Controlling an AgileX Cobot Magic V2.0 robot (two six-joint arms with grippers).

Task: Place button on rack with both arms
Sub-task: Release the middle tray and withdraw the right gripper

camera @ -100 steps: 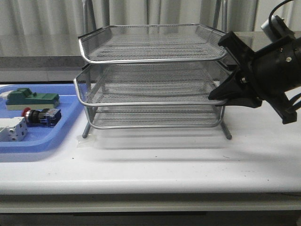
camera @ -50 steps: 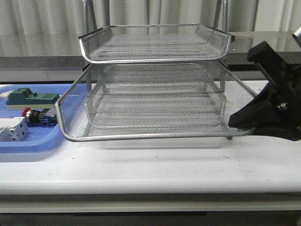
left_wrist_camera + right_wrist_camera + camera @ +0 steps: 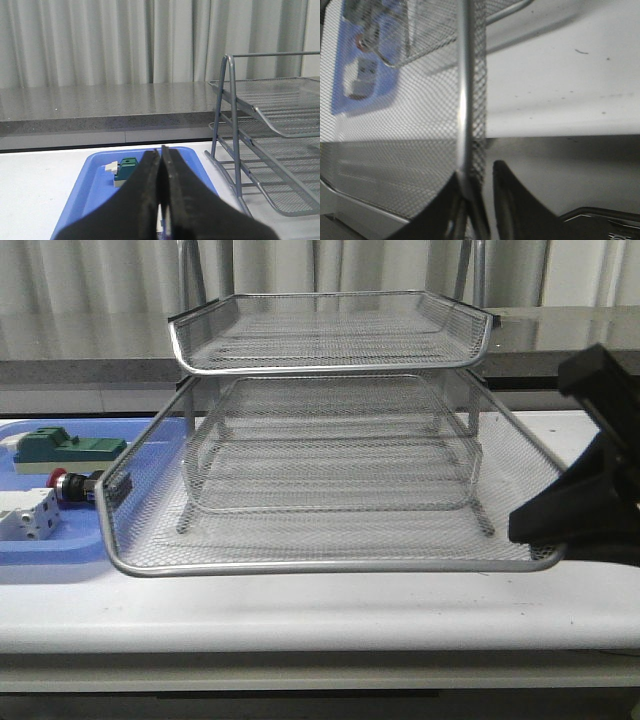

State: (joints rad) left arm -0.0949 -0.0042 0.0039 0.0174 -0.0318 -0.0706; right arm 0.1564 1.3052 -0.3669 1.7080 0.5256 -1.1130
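Red-headed button (image 3: pixel 70 486) behind silver mesh rack (image 3: pixel 330 480)

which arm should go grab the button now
Left. The left gripper hangs shut above the blue tray holding the button, while the right gripper is busy gripping the rack tier's rim.

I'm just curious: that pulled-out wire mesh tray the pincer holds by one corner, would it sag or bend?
Probably little: the middle tray has a solid rod rim, and its front edge looks straight though the right pincer grips only one corner. Being open mesh, it is likely light. It might tilt if released.
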